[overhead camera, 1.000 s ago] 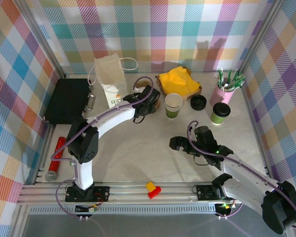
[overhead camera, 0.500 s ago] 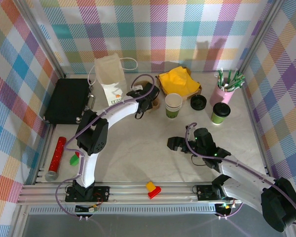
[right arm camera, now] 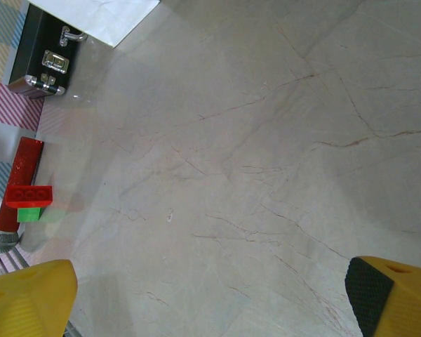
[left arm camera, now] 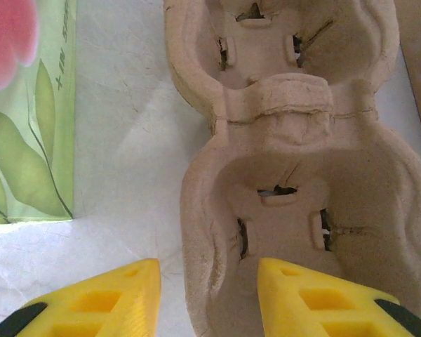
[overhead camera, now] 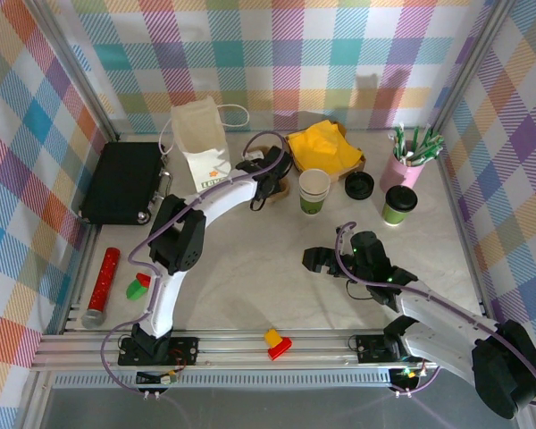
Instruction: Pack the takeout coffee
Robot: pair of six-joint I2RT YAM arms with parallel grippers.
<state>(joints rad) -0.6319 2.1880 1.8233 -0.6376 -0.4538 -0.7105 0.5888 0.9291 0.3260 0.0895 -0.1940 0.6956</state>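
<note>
Your lidded green takeout coffee (overhead camera: 399, 205) stood far right beside the pink straw cup (overhead camera: 405, 170), likely light, crushable paper best gripped mid-wall below its lid, its fill hidden, while your left gripper (left arm camera: 209, 281) gaped empty astride the rim of the pulp carrier (left arm camera: 295, 175) and your right gripper (right arm camera: 210, 302) hung wide open, empty.

The left arm stretches far forward from its base, elbow raised and forearm angled to the right. The left gripper (overhead camera: 266, 181) points down, its yellow fingers (left arm camera: 112, 298) held apart. The right arm lies low, reaching forward and leftward. The right gripper (overhead camera: 316, 260) hangs with its yellow, black-tipped fingers (right arm camera: 389, 295) spread wide.
</note>
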